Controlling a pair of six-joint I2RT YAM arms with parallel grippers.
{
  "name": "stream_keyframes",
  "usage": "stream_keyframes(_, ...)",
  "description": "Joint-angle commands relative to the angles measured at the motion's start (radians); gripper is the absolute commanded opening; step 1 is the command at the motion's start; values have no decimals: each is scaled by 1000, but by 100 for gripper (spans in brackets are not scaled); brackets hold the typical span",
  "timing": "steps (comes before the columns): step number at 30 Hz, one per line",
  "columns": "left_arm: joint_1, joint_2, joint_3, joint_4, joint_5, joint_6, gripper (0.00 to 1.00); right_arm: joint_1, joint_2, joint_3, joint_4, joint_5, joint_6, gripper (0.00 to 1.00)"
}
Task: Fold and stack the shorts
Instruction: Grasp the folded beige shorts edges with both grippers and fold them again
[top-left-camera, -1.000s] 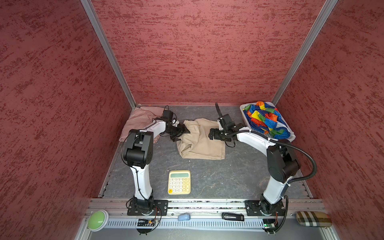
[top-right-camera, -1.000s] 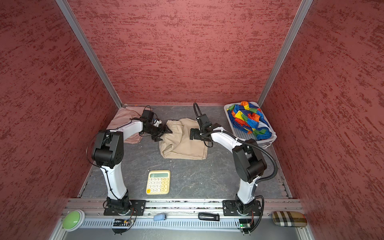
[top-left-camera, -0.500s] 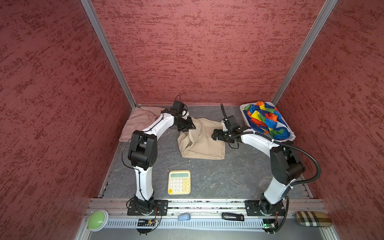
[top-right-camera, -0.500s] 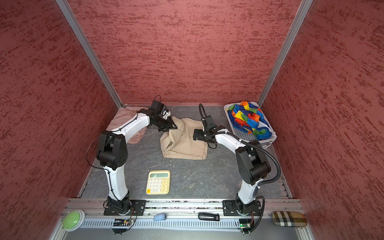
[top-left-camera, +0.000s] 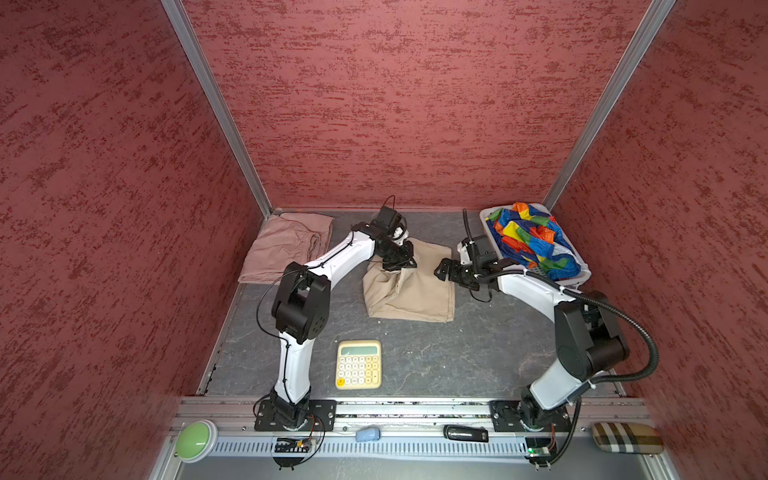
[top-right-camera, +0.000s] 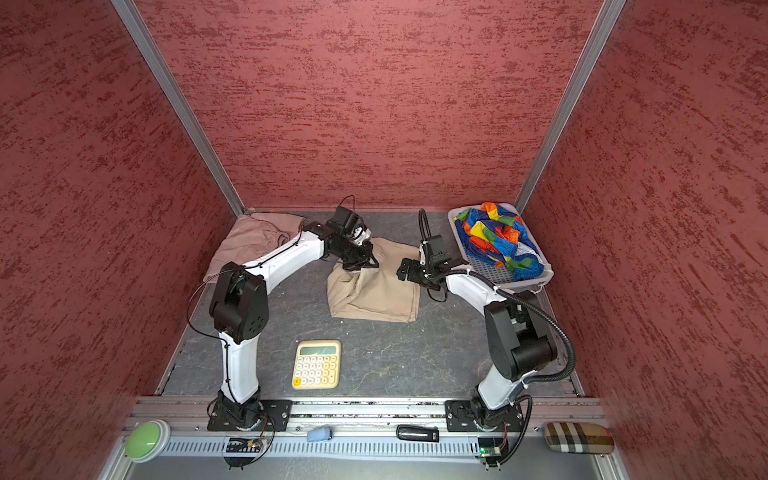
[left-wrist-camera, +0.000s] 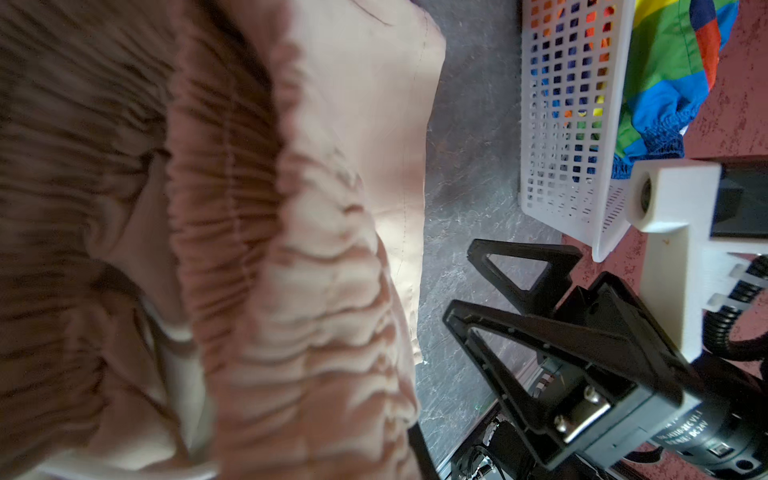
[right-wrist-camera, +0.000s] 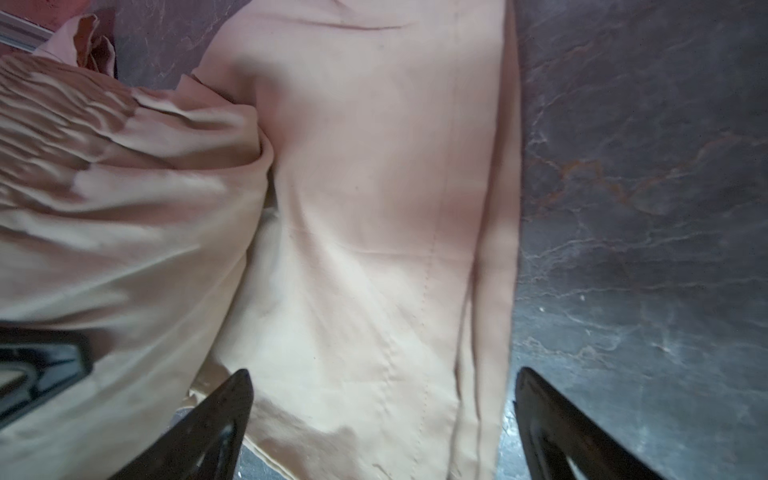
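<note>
Top views, beige pair: the crumpled tan cotton shorts (top-left-camera: 409, 289) lie between the two grippers, bunched and not yet folded.
Top views, left gripper: the left gripper (top-left-camera: 400, 262) is clamped shut, and by my reading it pinches the waistband corner, which peaks up to it.
Top views, right gripper: the right gripper (top-left-camera: 444, 272) is spread wide at the opposite edge, holding nothing.
Top views, done: the dusty pink gathered-waist shorts (top-left-camera: 286, 245) lie flat, seemingly folded, well apart from the left gripper.
Top views, left to do: the shiny rainbow colour-blocked shorts (top-right-camera: 494, 239) sit heaped in the white perforated plastic basket (top-right-camera: 505, 276), just behind the right gripper. Nothing is stacked.
Top views, clutter: the cream calculator (top-left-camera: 358, 364) sits nearer the arm bases, away from the cloth.
Left wrist view: the gathered waistband fills the left half of the view and the gripper's own fingers are hidden.
Right wrist view: the open fingers (right-wrist-camera: 224, 419) straddle the tan hem, one over cloth and one over the dark stone-look tabletop (right-wrist-camera: 644, 208).
</note>
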Motion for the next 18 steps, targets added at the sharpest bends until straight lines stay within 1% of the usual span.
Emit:
stream_keyframes(1, -28, 54, 2, 125, 33, -80, 3, -6, -30, -33, 64, -45, 30, 99)
stream_keyframes(5, -60, 117, 53, 188, 65, -147, 3, -31, -45, -87, 107, -81, 53, 99)
stream_keyframes(6, -66, 132, 68, 199, 80, -163, 4, -36, -44, -96, 107, -79, 55, 99)
stream_keyframes(7, -68, 142, 83, 198, 93, -171, 16, -40, -42, -101, 101, -75, 52, 99)
stream_keyframes(8, -68, 142, 92, 198, 102, -172, 34, -44, -47, -104, 95, -72, 49, 99)
stream_keyframes(9, -66, 128, 90, 199, 99, -165, 42, -45, -55, -104, 88, -63, 45, 99)
stream_keyframes(10, -62, 98, 81, 203, 88, -148, 46, -45, -67, -99, 71, -45, 39, 99)
stream_keyframes(11, -54, 60, 67, 210, 76, -131, 57, -44, -79, -87, 48, -25, 28, 99)
stream_keyframes(12, -43, 22, 56, 215, 69, -120, 73, -45, -88, -69, 21, -1, 17, 99)
stream_keyframes(13, -26, -27, 44, 218, 57, -109, 100, -45, -97, -45, -12, 26, 0, 99)
stream_keyframes(16, 40, -173, 11, 215, 30, -71, 99, -45, -100, 44, -100, 82, -42, 99)
stream_keyframes(18, 100, -263, -39, 214, 14, -70, 99, -38, -75, 117, -156, 107, -65, 99)
